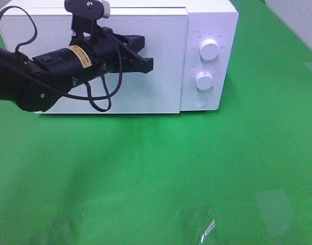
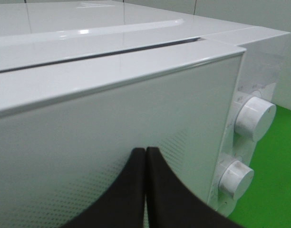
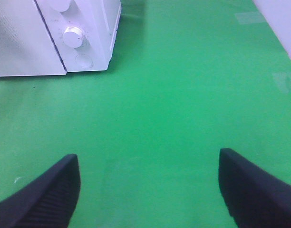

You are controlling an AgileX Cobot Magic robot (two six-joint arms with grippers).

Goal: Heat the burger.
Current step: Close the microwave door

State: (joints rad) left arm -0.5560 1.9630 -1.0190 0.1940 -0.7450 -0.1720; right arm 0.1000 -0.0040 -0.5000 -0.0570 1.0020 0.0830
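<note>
Nearest, low in the exterior high view, the green desk is bare apart from some faint glare patches. The right gripper hangs over it with its fingers spread wide and nothing between them, well apart from everything else.

Further back, in the upper left of the frame, the left gripper reaches in from the left. Its fingers are pressed together on nothing, and its tip points rightward across the door of the white microwave. The left wrist view shows the tip just in front of the door panel; whether it touches cannot be told. The door looks shut.

The burger shows in no view. It is not on the visible desk, and the door's frosted panel hides whatever is inside, so its place relative to either gripper cannot be told; behind the door is only a guess.

With the door shut, the step in hand is probably setting the controls at the right end of the microwave: the upper knob, the lower knob and a round button below them. To do it well, the left gripper should slide right, staying clear of the door, and spread its fingers before straddling a knob. It should then turn squarely about the knob's axis without pushing the microwave backward. The round button may release the door, so it is best avoided.
</note>
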